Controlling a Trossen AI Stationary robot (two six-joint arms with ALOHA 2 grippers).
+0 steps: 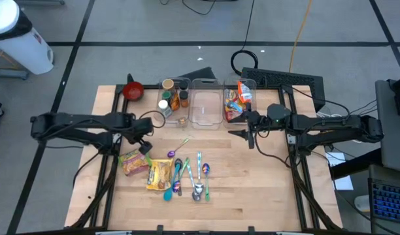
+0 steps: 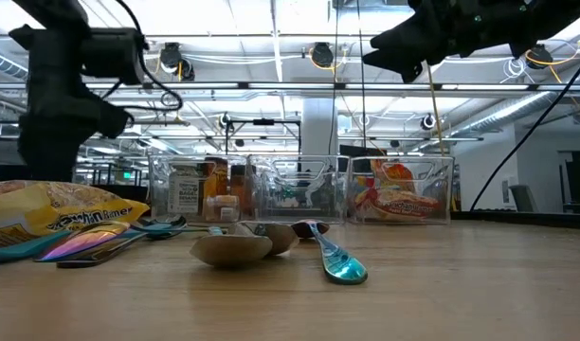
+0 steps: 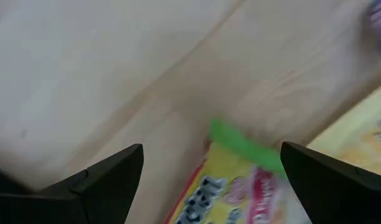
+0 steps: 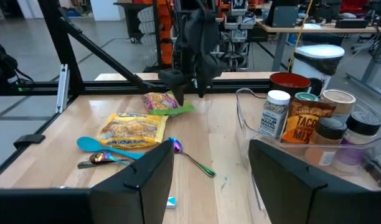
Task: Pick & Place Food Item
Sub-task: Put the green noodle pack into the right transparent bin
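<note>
Wide-open jaws of the left gripper (image 1: 145,145) hover just above the snack bag (image 1: 133,161) at lower left of the high view; descend straight and straddle its green-edged end before closing. At mid-right, the right gripper (image 1: 247,135) hangs raised, jaws parted and empty.

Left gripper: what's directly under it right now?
The left gripper, open, hangs over a snack packet with a green top edge, lying on the wooden table. Its printed face shows only partly; what the packet holds cannot be seen.
</note>
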